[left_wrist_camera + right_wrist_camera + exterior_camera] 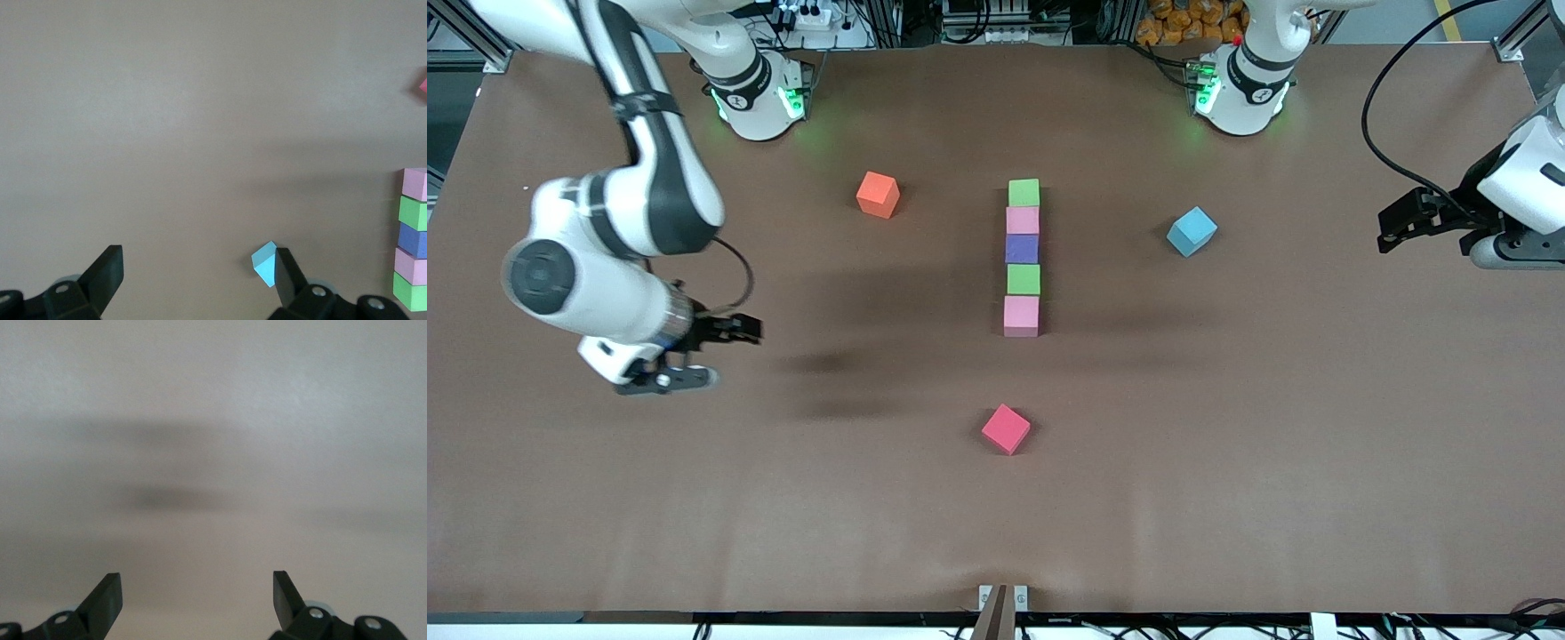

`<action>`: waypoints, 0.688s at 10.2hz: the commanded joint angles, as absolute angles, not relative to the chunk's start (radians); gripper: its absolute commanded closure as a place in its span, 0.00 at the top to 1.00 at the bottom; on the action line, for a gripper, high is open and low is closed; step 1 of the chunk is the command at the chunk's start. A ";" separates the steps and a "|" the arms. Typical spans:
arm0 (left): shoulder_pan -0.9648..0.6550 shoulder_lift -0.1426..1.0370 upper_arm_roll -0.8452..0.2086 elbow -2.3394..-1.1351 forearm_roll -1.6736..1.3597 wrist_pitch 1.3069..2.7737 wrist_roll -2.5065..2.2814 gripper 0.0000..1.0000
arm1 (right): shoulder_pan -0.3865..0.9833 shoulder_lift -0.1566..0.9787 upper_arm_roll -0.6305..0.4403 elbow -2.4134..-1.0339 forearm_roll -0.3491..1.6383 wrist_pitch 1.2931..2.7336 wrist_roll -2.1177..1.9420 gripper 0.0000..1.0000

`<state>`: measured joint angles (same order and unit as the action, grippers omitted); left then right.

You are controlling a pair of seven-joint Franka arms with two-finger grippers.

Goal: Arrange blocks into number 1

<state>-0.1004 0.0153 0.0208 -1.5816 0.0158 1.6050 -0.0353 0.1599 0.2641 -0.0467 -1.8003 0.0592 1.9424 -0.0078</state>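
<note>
The brown tabletop (605, 533) holds all the blocks. In the middle stands a straight line of five blocks (1023, 265), touching one another. Its long way runs from the robots' bases toward the front camera. From the base end it goes green, light pink, purple, green, light pink.

Three blocks lie loose and well apart from the line. The orange block (878, 195) sits toward the right arm's end of the tabletop. The light blue block (1192, 231) sits toward the left arm's end. The red-pink block (1006, 428) is nearer to the front camera than the whole line.

The right hand (725, 354) hangs over bare tabletop at the right arm's end, with its fingers spread wide and nothing in them. The left hand (1396, 224) hangs over the left arm's end, also spread wide and empty.

The stem of the 1 looks done, so I think the loose blocks stay where they are. The light blue block lies closest to the left hand, between that hand and the line. The orange block is on the right arm's side.

The left wrist view shows the light blue block just past one finger (288, 272), with the line at the edge. The right wrist view shows only bare tabletop and shadows.
</note>
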 commanded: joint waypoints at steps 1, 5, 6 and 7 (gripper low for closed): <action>-0.104 0.002 0.017 -1.580 0.023 1.603 -0.048 1.00 | 0.107 0.114 -0.021 -1.890 0.038 1.901 -0.035 1.00; -0.106 0.003 0.009 -1.580 0.023 1.603 -0.051 1.00 | 0.084 0.018 -0.047 -1.684 0.032 1.676 -0.022 1.00; -0.106 0.005 0.009 -1.580 0.023 1.603 -0.051 1.00 | 0.084 0.020 -0.069 -1.580 0.029 1.590 -0.021 1.00; -0.106 0.003 0.009 -1.580 0.023 1.603 -0.048 1.00 | 0.087 0.020 -0.099 -1.536 0.029 1.542 -0.020 1.00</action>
